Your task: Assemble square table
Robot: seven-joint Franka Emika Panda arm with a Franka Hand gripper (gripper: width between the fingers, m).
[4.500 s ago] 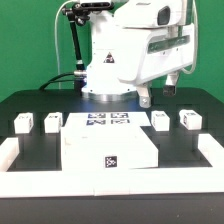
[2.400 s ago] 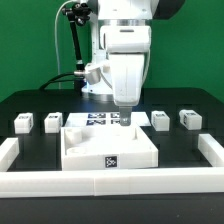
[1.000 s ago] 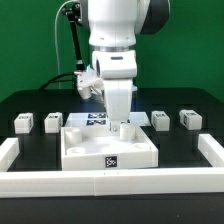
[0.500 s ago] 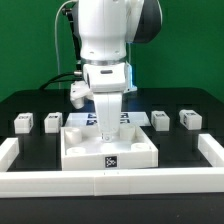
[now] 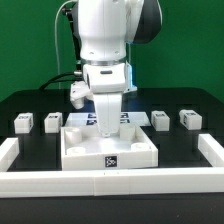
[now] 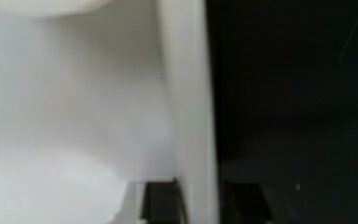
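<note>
The white square tabletop (image 5: pixel 110 150) lies rimmed side up in the middle of the table, a tag on its front wall. My gripper (image 5: pixel 108 126) has come straight down onto its far rim. In the wrist view the rim wall (image 6: pixel 190 100) runs between my two dark fingers (image 6: pixel 158 205), one on each side and both close to it; my gripper (image 6: pixel 194 205) is closing on the rim. Two white legs (image 5: pixel 22 122) (image 5: pixel 52 122) stand at the exterior view's left. Two more legs (image 5: pixel 160 119) (image 5: pixel 188 119) stand at its right.
The marker board (image 5: pixel 96 118) lies just behind the tabletop, partly hidden by my arm. A long white rail (image 5: pixel 110 182) borders the front and runs up both sides (image 5: pixel 212 148). The arm's base and a cable stand at the back.
The arm swung over from the right, came down onto the tabletop's far rim and shifted left. Over the last half second only my fingers have moved, closing in on the rim.
</note>
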